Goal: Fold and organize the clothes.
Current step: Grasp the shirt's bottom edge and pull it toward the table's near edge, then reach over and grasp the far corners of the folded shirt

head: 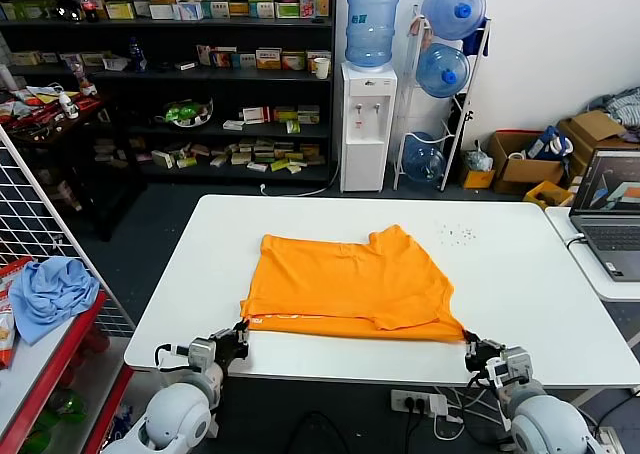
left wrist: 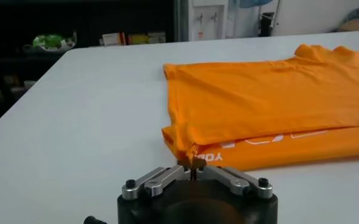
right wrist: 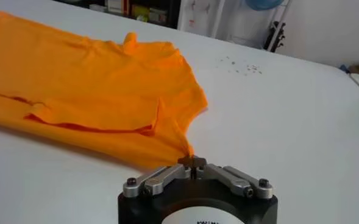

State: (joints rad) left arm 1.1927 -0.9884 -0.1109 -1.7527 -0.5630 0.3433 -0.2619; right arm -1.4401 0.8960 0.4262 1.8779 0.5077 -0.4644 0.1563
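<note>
Left gripper [left wrist: 193,164] pinched closed on near-left corner of shirt [head: 345,286]. Right gripper [right wrist: 192,162] likewise closed on near-right corner. Shirt lies partly folded, mid-table [head: 300,214], near folded side a little in from the front edge, both corners held. Risk: thin cloth could slip from either pinch if the arms lift unevenly; a skewed pull would drag the fold crooked.

The orange T-shirt [head: 348,289] is soft, thin, matt cloth lying on a smooth, matt white table [head: 520,274], and each gripper has bare metal links on a black, slightly glossy body.
</note>
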